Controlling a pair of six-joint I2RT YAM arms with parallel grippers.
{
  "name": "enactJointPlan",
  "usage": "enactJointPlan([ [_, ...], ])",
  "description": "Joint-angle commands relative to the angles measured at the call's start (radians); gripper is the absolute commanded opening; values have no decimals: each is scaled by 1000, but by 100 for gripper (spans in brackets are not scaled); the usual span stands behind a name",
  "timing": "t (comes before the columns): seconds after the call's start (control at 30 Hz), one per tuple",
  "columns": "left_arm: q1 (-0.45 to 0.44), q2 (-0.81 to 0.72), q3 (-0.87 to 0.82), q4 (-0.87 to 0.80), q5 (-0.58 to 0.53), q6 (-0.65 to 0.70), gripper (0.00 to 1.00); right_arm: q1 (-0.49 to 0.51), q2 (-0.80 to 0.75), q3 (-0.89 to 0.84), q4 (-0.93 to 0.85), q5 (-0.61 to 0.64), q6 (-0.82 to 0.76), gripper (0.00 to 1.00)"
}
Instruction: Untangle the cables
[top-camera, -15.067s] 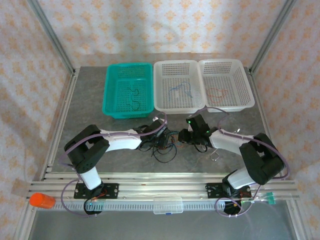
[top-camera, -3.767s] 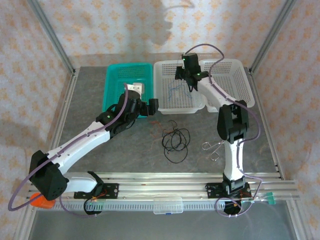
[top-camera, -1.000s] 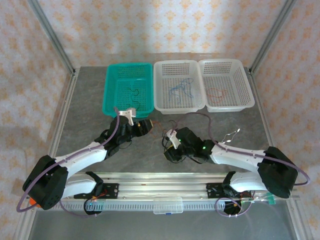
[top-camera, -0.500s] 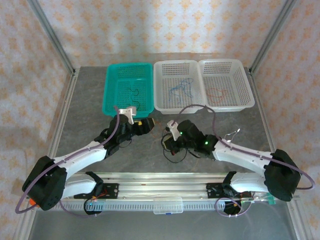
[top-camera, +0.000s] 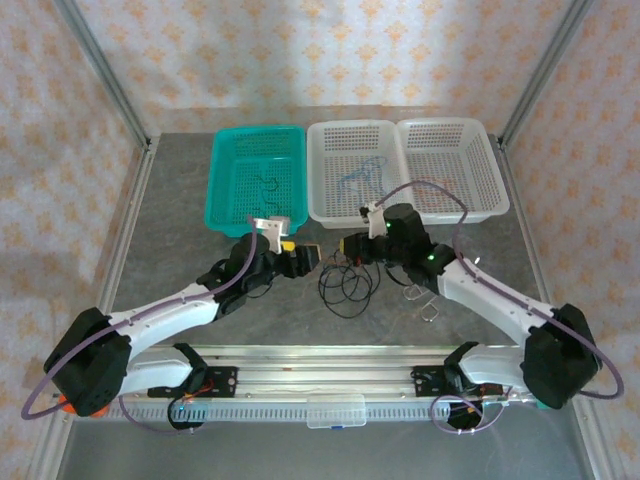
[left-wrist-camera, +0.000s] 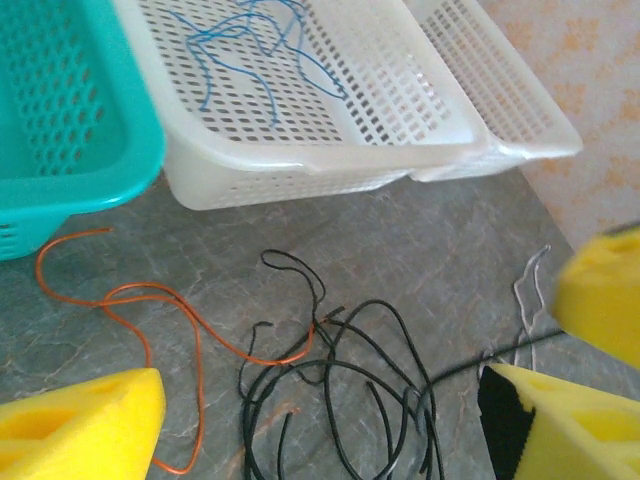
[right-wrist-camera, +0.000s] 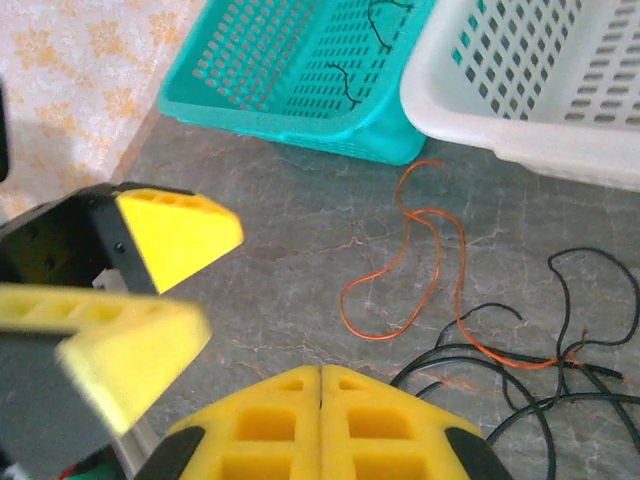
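Note:
A tangle of black cables (top-camera: 345, 285) lies on the grey table, with a loose orange cable (left-wrist-camera: 150, 320) beside it. My left gripper (top-camera: 303, 258) hovers just left of the pile. In the left wrist view it (left-wrist-camera: 322, 390) is open, the black loops (left-wrist-camera: 340, 385) lying between its yellow fingers. My right gripper (top-camera: 350, 247) faces it from the right; its pads (right-wrist-camera: 320, 372) are pressed together. The orange cable (right-wrist-camera: 420, 260) curls in front of it.
A teal basket (top-camera: 225, 190) holds short black wires (top-camera: 265, 185). The middle white basket (top-camera: 318, 170) holds a blue wire (top-camera: 360, 175). The right white basket (top-camera: 495, 170) holds a red-orange wire (top-camera: 435, 185). A silver wire tool (top-camera: 425, 298) lies right of the pile.
My right gripper closed at the pile, then swung up and back toward the baskets. My left gripper slid right toward the pile with its jaws wide.

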Motion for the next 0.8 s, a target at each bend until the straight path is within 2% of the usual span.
enactJointPlan([
  [0.0,-24,24,46,18,85,85,80,-37,38,36,76,-126,105,0],
  [0.1,-47,66,61,37,138,117,75,-68,83,53,78,-209,128,0],
  [0.3,-50,136,92,27,133,160,73,-96,96,60,70,-261,124,0],
  [0.43,-52,164,118,14,89,183,63,-102,101,69,57,-281,119,0],
  [0.57,-53,206,161,-7,88,205,58,-102,111,82,48,-298,115,0],
  [0.77,-54,238,179,-10,84,210,45,-102,113,92,40,-303,112,0],
])
